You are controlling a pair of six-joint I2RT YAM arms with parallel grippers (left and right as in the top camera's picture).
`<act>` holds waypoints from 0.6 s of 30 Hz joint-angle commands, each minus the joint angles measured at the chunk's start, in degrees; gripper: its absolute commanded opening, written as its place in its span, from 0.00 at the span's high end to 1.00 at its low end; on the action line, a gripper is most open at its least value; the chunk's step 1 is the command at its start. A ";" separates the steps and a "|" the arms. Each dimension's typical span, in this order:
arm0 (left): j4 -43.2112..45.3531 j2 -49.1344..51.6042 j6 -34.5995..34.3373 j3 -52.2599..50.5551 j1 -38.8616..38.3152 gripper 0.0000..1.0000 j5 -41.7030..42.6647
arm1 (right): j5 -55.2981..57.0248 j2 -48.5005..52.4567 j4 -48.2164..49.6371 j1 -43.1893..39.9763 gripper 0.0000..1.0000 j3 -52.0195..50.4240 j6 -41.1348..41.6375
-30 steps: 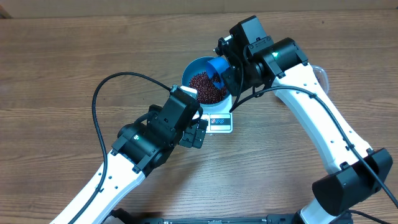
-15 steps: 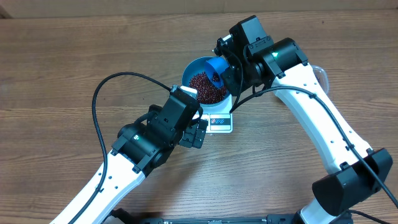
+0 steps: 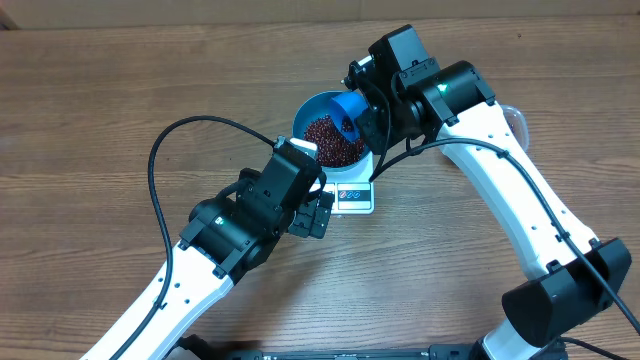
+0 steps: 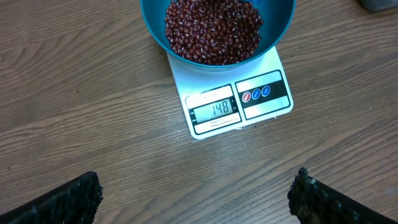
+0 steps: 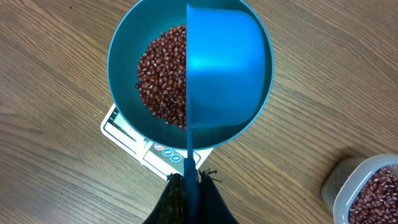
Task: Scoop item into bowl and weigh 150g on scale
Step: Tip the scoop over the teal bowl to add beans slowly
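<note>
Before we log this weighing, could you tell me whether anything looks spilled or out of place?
Nothing stands out. No beans lie on the table around the scale. The blue bowl sits upright on it, and the right gripper holds the blue scoop over the bowl.

in the left wrist view the bowl [image 4: 154, 25] loses its far rim to the top edge, and the left gripper [image 4: 196, 202] shows only two dark fingertips [image 4: 65, 202] at the bottom corners. from the right wrist, the scoop [image 5: 227, 68] covers half the beans [image 5: 163, 74], the bowl hides most of the scale [image 5: 124, 134], and the tub [image 5: 367, 186] is cut off at the corner.
</note>
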 commanded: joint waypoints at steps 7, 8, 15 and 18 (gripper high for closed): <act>0.11 -0.63 -0.15 1.27 0.31 0.00 -0.37 | 0.50 -1.55 0.20 -0.07 0.96 1.53 0.39; 0.11 -0.66 -0.15 1.27 0.31 0.00 -0.37 | 0.50 -1.55 0.20 -0.07 0.96 1.53 0.39; 0.11 -0.63 -0.15 1.27 0.31 0.01 -0.37 | -1.70 -1.55 -1.64 -0.04 0.96 1.53 -4.20; 0.11 -0.63 -0.15 1.27 0.31 0.00 -0.37 | 1.73 -1.55 0.02 -0.31 0.96 1.53 1.22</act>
